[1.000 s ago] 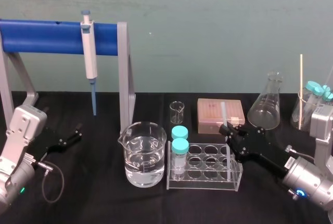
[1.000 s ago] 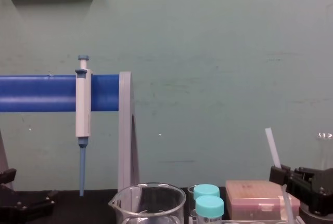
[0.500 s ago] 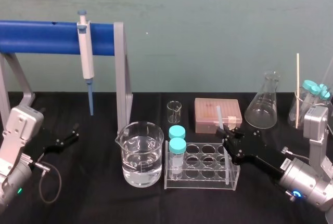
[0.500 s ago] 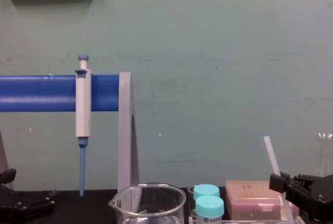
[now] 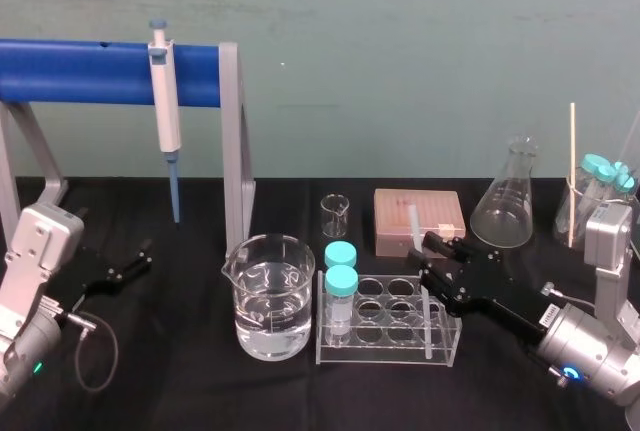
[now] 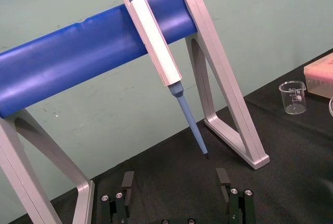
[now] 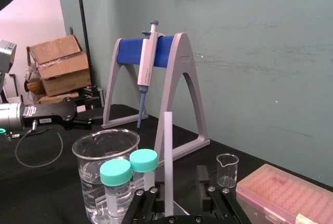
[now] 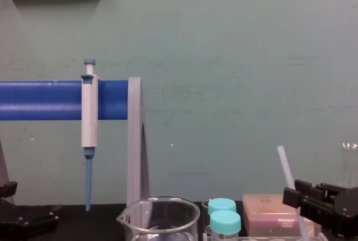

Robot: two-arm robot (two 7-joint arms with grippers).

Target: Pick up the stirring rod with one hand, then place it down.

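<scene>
**Rod standing upright over the rack's right end**

The black-clothed table (image 5: 200,391) is bare along its near edge, at 6 o'clock from the clear tube rack (image 5: 385,353). It is also bare at 9 o'clock from the water beaker (image 5: 267,296), out as far as the left gripper (image 6: 176,190). That gripper rests low with its fingers spread and empty.

The blue-barred stand (image 5: 90,69) takes the 10 o'clock corner, with a pipette (image 5: 164,111) hanging from it. The right gripper (image 5: 430,263) reaches in from 4 o'clock, its fingers opening around the stirring rod (image 5: 414,223). The rod stands nearly upright, its top leaning toward 11 o'clock. Its lower part crosses the rack's right end; whether it sits in a well cannot be told.

The beaker stands just beside the rack at 9 o'clock. A pink tip box (image 5: 440,213) lies at the rack's 12 o'clock. Two teal-capped tubes (image 5: 342,269) fill the rack's left wells. The print on the beaker and the tube labels is too small to read.
</scene>
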